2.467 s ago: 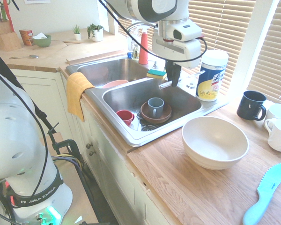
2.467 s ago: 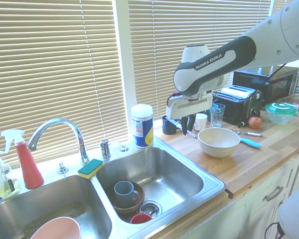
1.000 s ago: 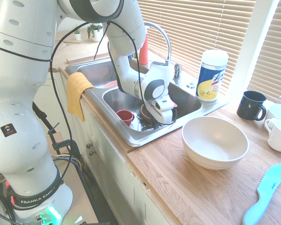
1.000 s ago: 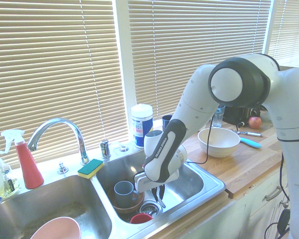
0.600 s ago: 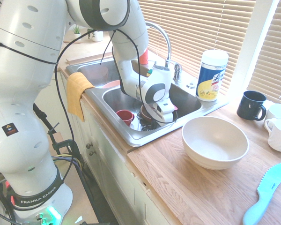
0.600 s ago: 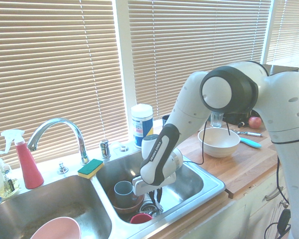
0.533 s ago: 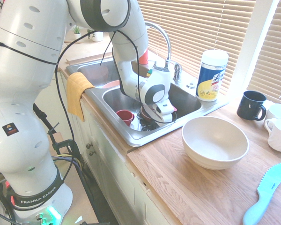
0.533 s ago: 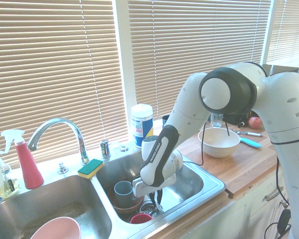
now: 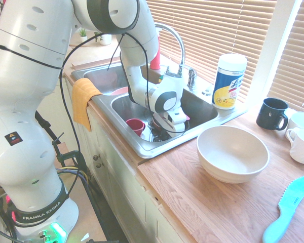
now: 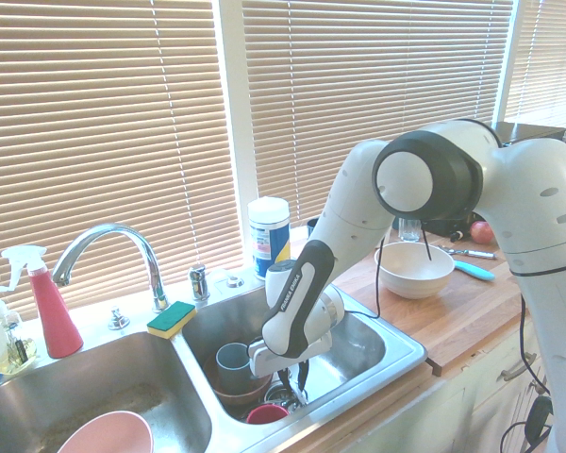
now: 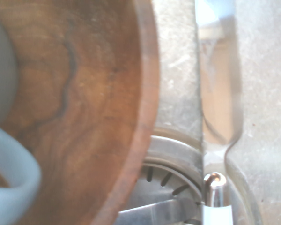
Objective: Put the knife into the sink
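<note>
Wrist view has the knife [image 11: 220,93] lengthwise beside the wooden bowl [image 11: 93,108], over the drain [image 11: 166,187], in the sink [image 10: 403,357]; its handle end points at my pincer [image 10: 294,374]. Can't tell whether that's gripping or open; I'd confirm release, then lift straight.

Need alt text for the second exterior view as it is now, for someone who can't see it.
A white robot arm reaches its gripper down into the right-hand basin of a steel sink, beside a blue-grey mug and a red cup. A cream bowl stands on the wooden counter to the right, a sponge between the basins.
</note>
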### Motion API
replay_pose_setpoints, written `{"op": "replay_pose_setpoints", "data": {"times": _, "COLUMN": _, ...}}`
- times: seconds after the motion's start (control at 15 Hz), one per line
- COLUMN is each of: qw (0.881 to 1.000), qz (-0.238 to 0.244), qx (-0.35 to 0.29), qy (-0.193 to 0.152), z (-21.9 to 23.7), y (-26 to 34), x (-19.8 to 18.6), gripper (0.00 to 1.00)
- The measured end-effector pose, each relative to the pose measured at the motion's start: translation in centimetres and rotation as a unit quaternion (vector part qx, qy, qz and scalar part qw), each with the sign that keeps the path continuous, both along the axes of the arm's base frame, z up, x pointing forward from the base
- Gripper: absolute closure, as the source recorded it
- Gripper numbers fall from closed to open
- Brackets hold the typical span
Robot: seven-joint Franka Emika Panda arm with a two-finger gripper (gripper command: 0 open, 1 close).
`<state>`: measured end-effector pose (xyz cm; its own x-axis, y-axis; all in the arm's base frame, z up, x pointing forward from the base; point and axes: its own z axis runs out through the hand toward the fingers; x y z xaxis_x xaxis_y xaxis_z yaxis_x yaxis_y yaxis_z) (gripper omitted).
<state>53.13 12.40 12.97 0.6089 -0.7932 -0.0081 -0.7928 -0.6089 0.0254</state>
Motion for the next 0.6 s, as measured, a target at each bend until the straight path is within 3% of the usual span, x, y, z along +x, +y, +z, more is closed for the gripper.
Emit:
{"op": "replay_pose_setpoints", "data": {"times": 0.33, "qw": 1.0, "qz": 0.002, "qx": -0.008, "qy": -0.03, "z": 4.9, "y": -0.7, "x": 0.6, "gripper": 0.0}}
{"op": "replay_pose_setpoints", "data": {"times": 0.6, "qw": 0.999, "qz": 0.016, "qx": -0.015, "qy": -0.036, "z": 12.4, "y": -1.0, "x": -0.1, "gripper": 0.0}}
